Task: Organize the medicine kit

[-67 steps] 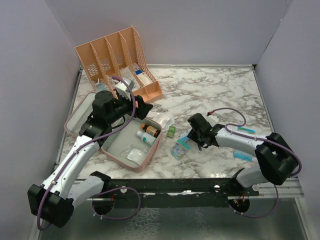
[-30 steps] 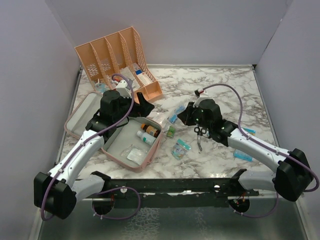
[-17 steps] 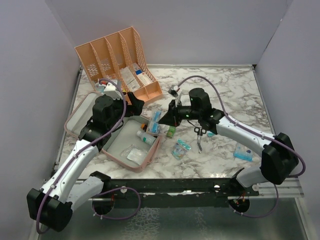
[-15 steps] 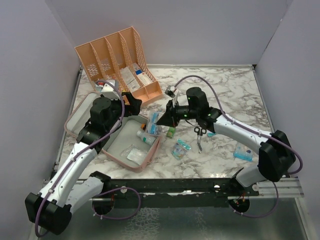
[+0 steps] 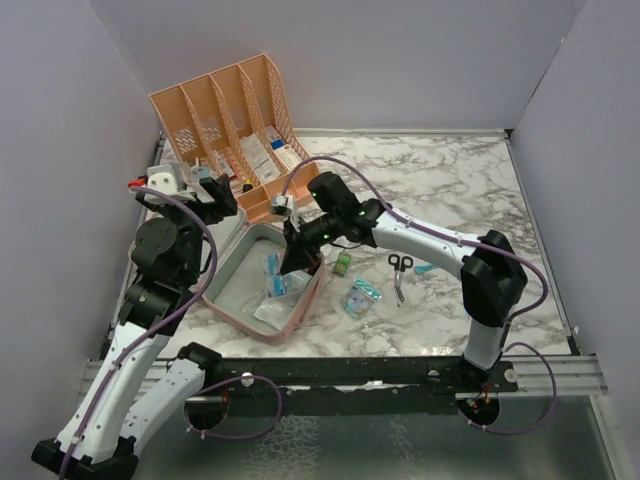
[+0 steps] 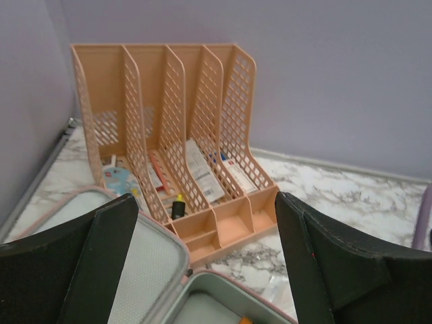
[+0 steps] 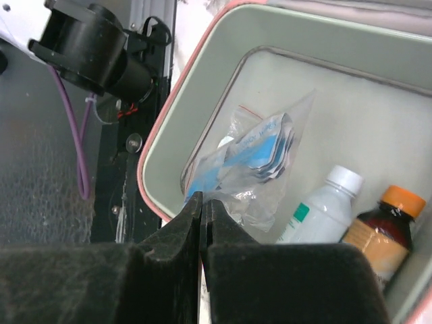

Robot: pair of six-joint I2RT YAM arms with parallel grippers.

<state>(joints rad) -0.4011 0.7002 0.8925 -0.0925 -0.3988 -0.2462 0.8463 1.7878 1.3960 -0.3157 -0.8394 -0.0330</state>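
The medicine kit (image 5: 236, 288), a flat pink case with pale grey-green lining, lies open at the front left. My right gripper (image 5: 296, 256) is over its tray, shut on a clear plastic bag of blue packets (image 5: 272, 276). In the right wrist view the closed gripper (image 7: 202, 202) pinches the bag (image 7: 251, 156) by its edge, and the bag hangs into the kit (image 7: 202, 88) beside a white bottle (image 7: 322, 202) and a brown bottle with an orange cap (image 7: 383, 231). My left gripper (image 5: 214, 194) is open and empty, raised above the kit's lid (image 6: 150, 264).
The peach slotted organizer (image 5: 236, 118) stands at the back left, with boxes and packets in it, and fills the left wrist view (image 6: 169, 135). On the marble right of the kit lie a small green item (image 5: 342, 264), a clear bag of packets (image 5: 362, 296), scissors (image 5: 398, 268) and a teal piece (image 5: 426, 267).
My right arm has swung left from the table's middle, carrying the clear bag over the kit's tray. My left arm has lifted and pulled back to the left.
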